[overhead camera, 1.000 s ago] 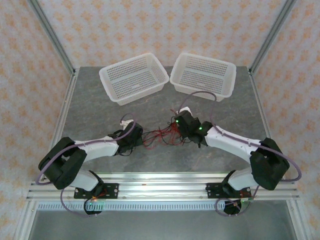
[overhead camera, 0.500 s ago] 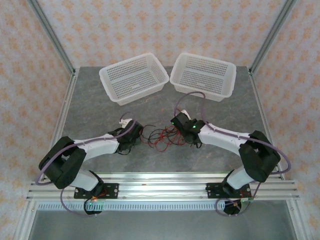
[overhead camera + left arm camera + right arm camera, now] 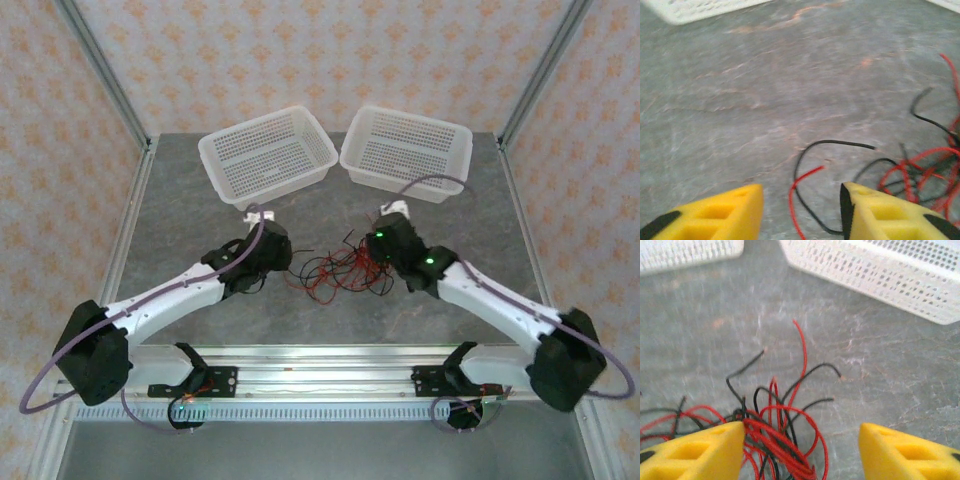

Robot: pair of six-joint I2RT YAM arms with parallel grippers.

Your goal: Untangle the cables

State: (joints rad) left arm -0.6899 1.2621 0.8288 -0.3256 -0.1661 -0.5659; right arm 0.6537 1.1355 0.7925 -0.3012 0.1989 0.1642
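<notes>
The cables are a loose tangle of thin red and black wires lying on the grey table between the two arms. My left gripper hovers at the tangle's left end. In the left wrist view it is open, and one black and one red strand lie on the table between its yellow fingers. My right gripper is over the tangle's right end. It stands wide open, with the red and black bundle against its left finger; nothing is gripped.
Two white mesh baskets stand at the back of the table, one on the left and one on the right. The right basket lies close ahead of the right gripper. Aluminium frame posts run along both sides.
Both grippers were shut on the cables and have opened and let go. Both arms have risen higher above the table, and the tangle now lies slack between them.
</notes>
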